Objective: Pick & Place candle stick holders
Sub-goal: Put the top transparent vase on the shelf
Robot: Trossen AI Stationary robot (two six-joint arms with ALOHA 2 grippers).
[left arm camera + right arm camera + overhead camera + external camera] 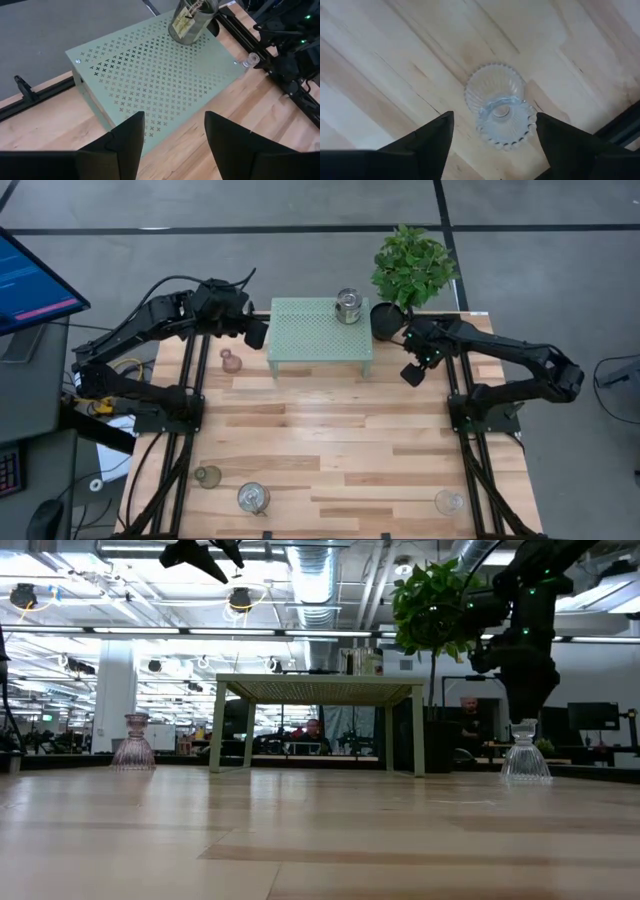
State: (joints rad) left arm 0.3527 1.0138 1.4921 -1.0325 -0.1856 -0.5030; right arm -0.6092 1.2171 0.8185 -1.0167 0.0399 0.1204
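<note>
A shiny silvery holder (347, 307) stands on the mint-green perforated stand (310, 330), toward its right end; it also shows in the left wrist view (191, 22). A clear glass holder (500, 107) stands on the table right of the stand, also in the low view (525, 755). My right gripper (412, 370) hangs open just above it, with one finger on either side of it, touching nothing. My left gripper (258, 330) is open and empty, up in the air by the stand's left end. A pinkish holder (230, 361) stands on the table left of the stand.
A greenish holder (208, 476) and two more glass holders (253, 498) (449, 502) stand near the table's near edge. A black pot with a green plant (388, 318) stands at the stand's right end, close behind my right gripper. The middle of the table is bare wood.
</note>
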